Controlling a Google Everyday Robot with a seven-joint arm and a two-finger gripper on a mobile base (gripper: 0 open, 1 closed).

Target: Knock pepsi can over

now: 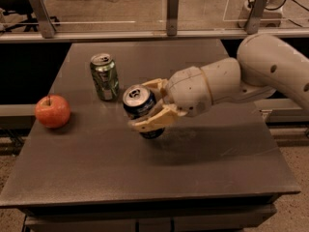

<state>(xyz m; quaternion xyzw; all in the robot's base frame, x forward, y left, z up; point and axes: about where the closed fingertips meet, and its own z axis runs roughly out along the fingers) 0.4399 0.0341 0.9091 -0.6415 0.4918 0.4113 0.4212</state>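
Observation:
The pepsi can, dark blue with a silver top, is near the middle of the dark table. It is tilted, its top leaning left and toward the camera. My gripper reaches in from the right. One tan finger lies behind the can and the other lies in front of it, both against it. The can's lower end shows just under the front finger; I cannot tell if it touches the table.
A green can stands upright just left of and behind the pepsi can. A red apple sits near the table's left edge. A rail with metal posts runs behind the table. My white arm spans the right side.

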